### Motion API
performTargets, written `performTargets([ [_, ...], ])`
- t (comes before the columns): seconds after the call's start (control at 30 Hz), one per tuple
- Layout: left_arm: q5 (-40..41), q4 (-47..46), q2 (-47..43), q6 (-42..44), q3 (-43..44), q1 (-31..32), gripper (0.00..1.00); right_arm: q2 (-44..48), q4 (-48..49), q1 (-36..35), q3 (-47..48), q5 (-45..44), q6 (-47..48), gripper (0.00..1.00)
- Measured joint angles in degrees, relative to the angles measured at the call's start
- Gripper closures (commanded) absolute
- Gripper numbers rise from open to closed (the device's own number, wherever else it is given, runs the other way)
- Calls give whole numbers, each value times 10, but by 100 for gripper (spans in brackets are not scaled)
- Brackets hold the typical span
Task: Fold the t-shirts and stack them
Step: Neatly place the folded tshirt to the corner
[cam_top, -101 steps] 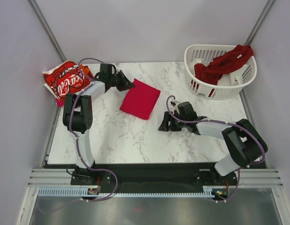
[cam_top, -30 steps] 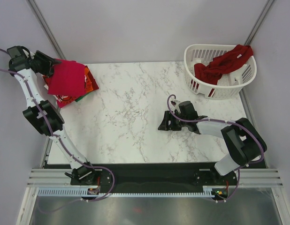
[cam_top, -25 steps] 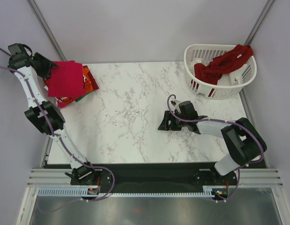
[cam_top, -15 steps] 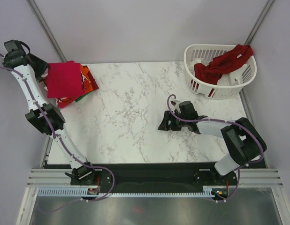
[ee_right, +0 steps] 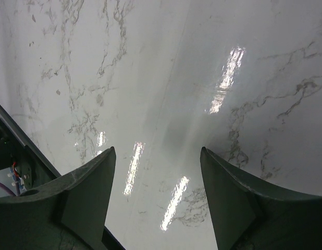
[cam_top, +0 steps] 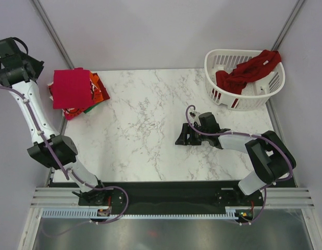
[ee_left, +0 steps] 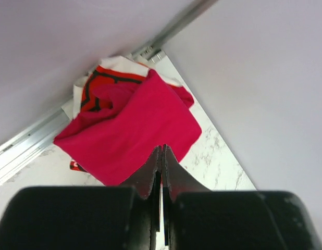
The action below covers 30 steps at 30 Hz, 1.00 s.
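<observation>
Fingers of the left claw are pressed together with nothing between them, as its wrist view shows. The claw hangs at the far upper left of the top view, off the edge of the marble surface and apart from the shirts.

Just right of it, at the surface's upper-left corner, lies a stack of tees. A folded bright red t-shirt is on top. An orange t-shirt peeks out along its right side, and a green t-shirt shows at the lower right. A red-and-white Coca-Cola t-shirt pokes out beneath.

Right of centre, the right claw sits low over bare marble. Its fingers are spread wide and hold nothing.

At the upper right, a white slatted laundry basket stands on the surface's corner. A dark red t-shirt is bunched inside it, with one end draped over the right rim.
</observation>
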<state>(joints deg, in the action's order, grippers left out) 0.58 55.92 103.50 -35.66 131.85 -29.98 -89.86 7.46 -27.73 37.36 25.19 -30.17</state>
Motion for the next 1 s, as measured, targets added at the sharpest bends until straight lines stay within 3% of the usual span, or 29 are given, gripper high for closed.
performTargets([
  [0.23,-12,-61,40,2,-104,49,98,0,3,0,0,0,0,26],
  [0.47,-28,-69,106,19,-121,50,98,0,3,0,0,0,0,25],
  [1.0,-21,-85,304,54,67,60,98,-12,20,2,1,16,0,25],
])
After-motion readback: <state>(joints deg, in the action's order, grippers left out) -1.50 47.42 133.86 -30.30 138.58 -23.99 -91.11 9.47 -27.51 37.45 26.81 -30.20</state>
